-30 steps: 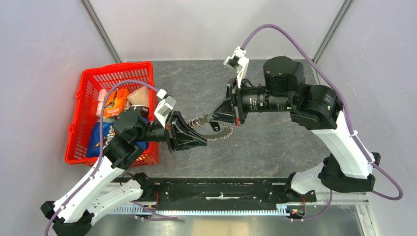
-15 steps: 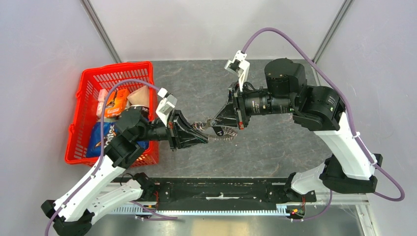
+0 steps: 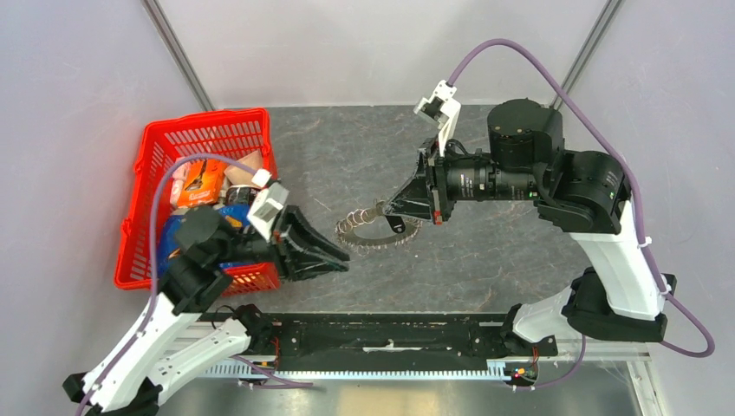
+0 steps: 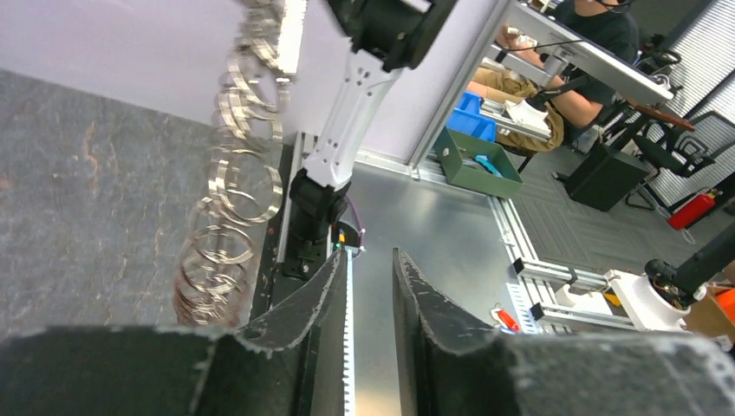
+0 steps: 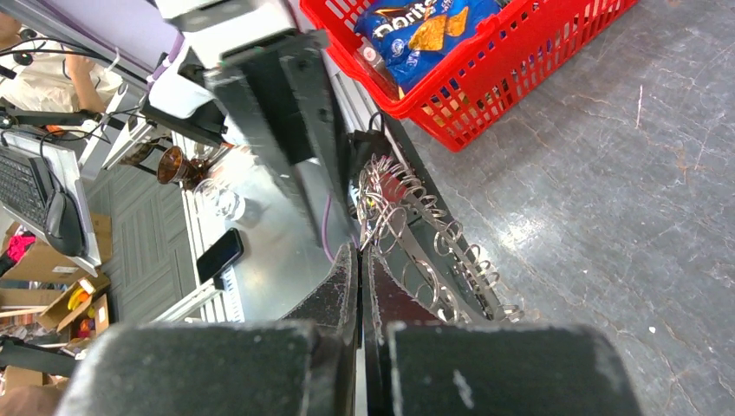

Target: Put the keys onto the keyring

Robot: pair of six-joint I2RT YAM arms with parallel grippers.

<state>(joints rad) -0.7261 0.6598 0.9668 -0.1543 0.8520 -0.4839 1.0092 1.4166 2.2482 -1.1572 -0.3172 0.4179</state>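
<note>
Grey stone-pattern table (image 3: 485, 251): right gripper (image 3: 387, 211), jaws together, clamps keyring (image 3: 364, 232) aloft at centre; left gripper (image 3: 344, 261), fingers apart and empty, at its 8 o'clock; red snack basket (image 3: 137, 191) at 9 o'clock.

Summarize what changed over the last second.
The left gripper drew back from the keyring toward its own base, and its jaws are now parted and empty. The right gripper stayed shut on the keyring and carried it slightly right. The red basket stayed put.
</note>
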